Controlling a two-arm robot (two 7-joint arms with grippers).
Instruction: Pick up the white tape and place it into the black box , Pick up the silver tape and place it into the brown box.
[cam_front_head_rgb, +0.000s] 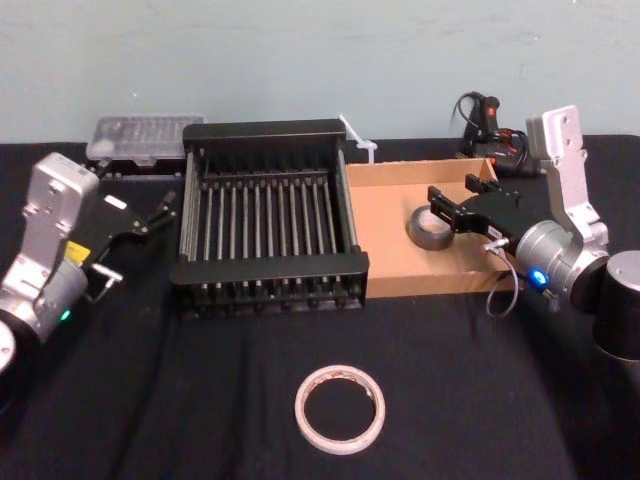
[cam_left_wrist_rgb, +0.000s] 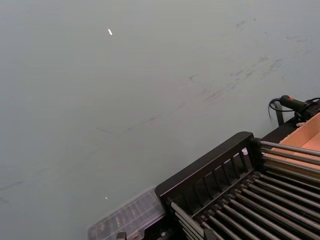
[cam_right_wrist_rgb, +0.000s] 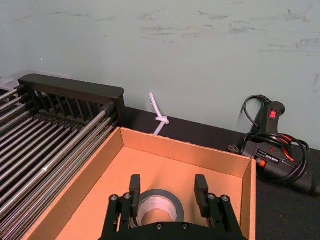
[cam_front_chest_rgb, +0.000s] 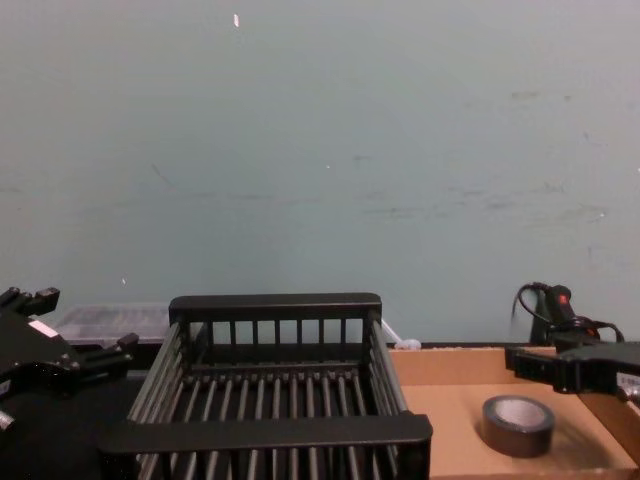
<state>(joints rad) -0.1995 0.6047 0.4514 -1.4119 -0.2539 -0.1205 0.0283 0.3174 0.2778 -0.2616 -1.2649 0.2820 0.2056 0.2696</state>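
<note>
Over the brown box (cam_front_head_rgb: 420, 285): right gripper (cam_front_head_rgb: 445, 210) with fingers spread wide, pinching nothing. Just beneath it, lying flat on the cardboard floor and apart from both fingers, the silver tape (cam_front_head_rgb: 432, 228), so that half of the task looks done.

Left to fetch: the white tape (cam_front_head_rgb: 302, 408), flat on the black tablecloth (cam_front_head_rgb: 150, 400), hole upward, in front of the black box (cam_front_head_rgb: 270, 268) and well apart from it, towards the robot. No long axis to line up with on a ring, so any approach angle across the band should serve, coming straight down from above.

Beside the crate's left wall: left gripper (cam_front_head_rgb: 158, 212), likewise spread and empty.

From either claw, a reach back towards the body and inward to the middle. Slightly nearer the right one, by the look of it, though not by much.
</note>
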